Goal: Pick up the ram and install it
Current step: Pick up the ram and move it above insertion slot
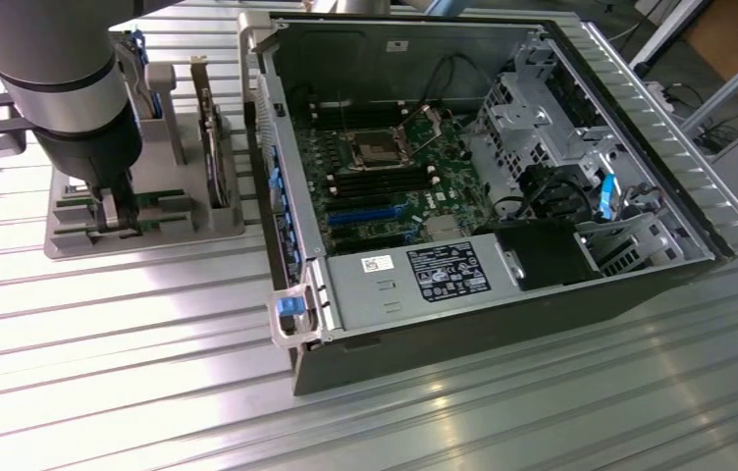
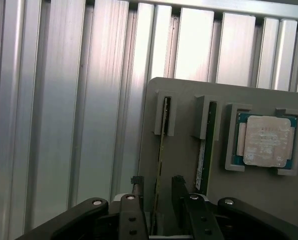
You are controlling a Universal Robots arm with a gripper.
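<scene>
In the wrist view, two green ram sticks stand on edge in slots of a grey holder tray (image 2: 189, 100). One ram (image 2: 162, 140) runs straight between my gripper's (image 2: 157, 187) black fingers (image 2: 136, 189), which stand open on either side of it with a small gap on each side. The second ram (image 2: 204, 150) stands one slot over. In the exterior view my gripper (image 1: 114, 211) is lowered onto the holder tray (image 1: 199, 235), at the exterior view's left of the open computer case (image 1: 474, 294). The motherboard's dark memory slots (image 1: 372, 183) lie inside the case.
A square silver processor chip (image 2: 266, 141) sits in its pocket on the tray. An upright card with a metal bracket (image 1: 219, 147) stands on the tray beside my arm. The case holds a power supply (image 1: 422, 280), drive cages (image 1: 540, 98) and cables. The ribbed metal table (image 1: 107, 392) surrounds everything.
</scene>
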